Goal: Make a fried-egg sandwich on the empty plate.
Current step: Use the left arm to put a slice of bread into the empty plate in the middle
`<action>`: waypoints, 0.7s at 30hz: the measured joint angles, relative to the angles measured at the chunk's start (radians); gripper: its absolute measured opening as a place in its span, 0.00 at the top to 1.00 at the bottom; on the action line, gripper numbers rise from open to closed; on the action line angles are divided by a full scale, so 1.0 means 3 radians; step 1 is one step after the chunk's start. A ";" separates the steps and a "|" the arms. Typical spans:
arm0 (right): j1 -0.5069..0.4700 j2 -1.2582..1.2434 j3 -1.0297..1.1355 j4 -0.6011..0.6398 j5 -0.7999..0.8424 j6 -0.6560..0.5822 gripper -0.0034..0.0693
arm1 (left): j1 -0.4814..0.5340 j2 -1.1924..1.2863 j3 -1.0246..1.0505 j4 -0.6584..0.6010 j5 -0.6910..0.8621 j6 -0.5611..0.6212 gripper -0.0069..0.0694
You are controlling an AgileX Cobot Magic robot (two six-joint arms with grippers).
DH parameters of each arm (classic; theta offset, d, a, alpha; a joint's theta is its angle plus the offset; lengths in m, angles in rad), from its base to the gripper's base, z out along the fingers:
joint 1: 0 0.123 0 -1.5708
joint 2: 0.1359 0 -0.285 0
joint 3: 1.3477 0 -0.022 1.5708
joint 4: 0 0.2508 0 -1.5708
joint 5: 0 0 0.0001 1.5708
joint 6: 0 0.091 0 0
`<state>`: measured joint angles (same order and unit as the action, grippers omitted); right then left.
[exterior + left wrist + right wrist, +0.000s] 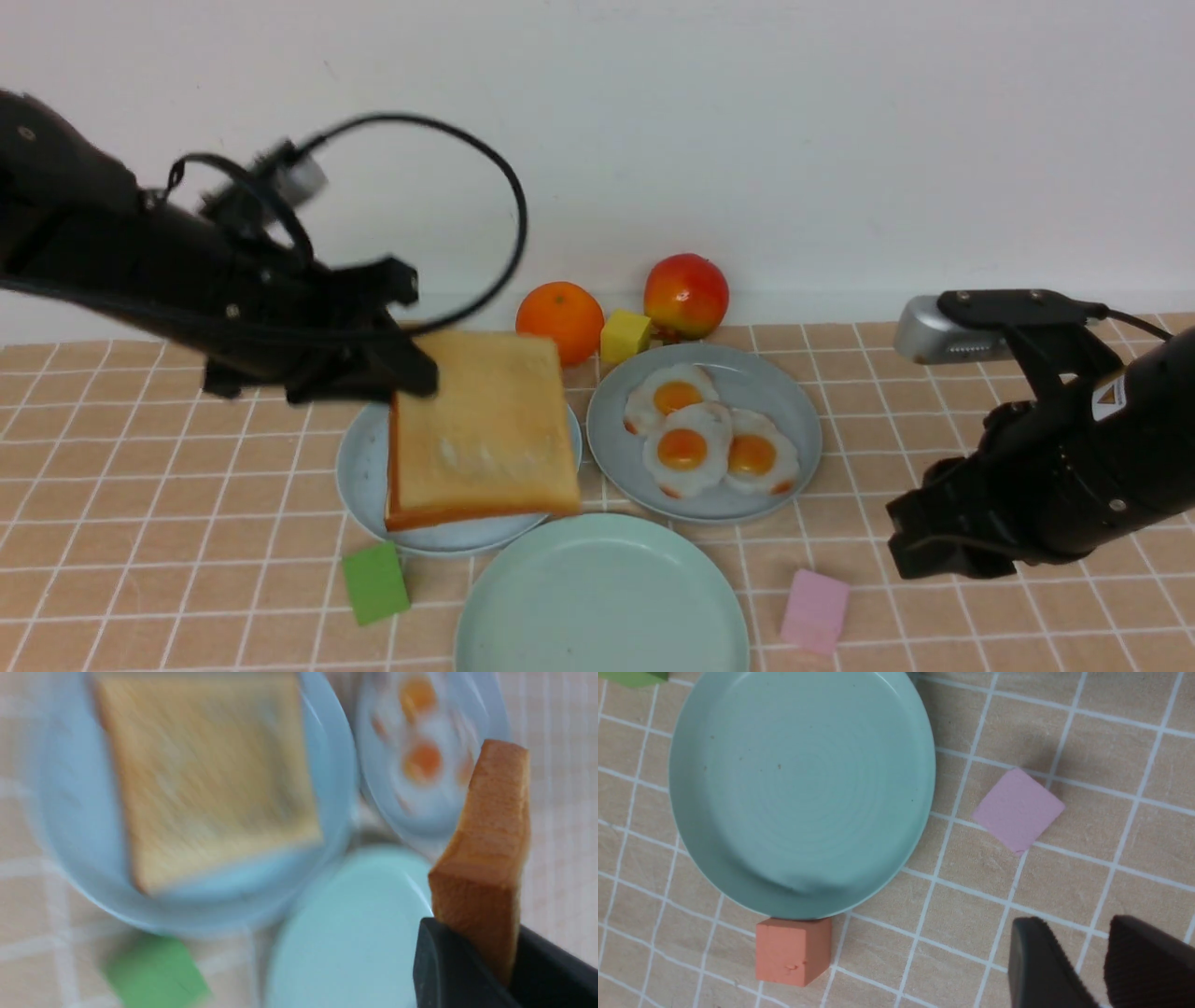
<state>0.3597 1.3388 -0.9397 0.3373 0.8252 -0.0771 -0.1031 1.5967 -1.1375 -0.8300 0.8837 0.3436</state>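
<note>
Toast slice (pixel 481 429), edge-clamped in the left fingers (pixel 444 963), could slip short of the mint-green plate (pixel 602 597); right fingers (pixel 1041 966) sit apart, empty.

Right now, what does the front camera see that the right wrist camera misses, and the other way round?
Front only: the left gripper holding a toast slice, three fried eggs on a grey-blue plate, an orange and an apple. Right wrist only: an orange-red cube beside the mint-green plate. Both: that empty plate and the pink block.
</note>
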 joint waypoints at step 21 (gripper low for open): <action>0.0000 0.0000 0.0000 -0.0001 -0.0017 0.0000 0.62 | -0.0564 0.0490 0.1074 -0.1691 -0.0936 0.1400 0.61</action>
<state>0.3597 1.3388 -0.9397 0.3369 0.8201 -0.0771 -0.2722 1.7436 -0.8153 -1.3372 0.6029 0.7634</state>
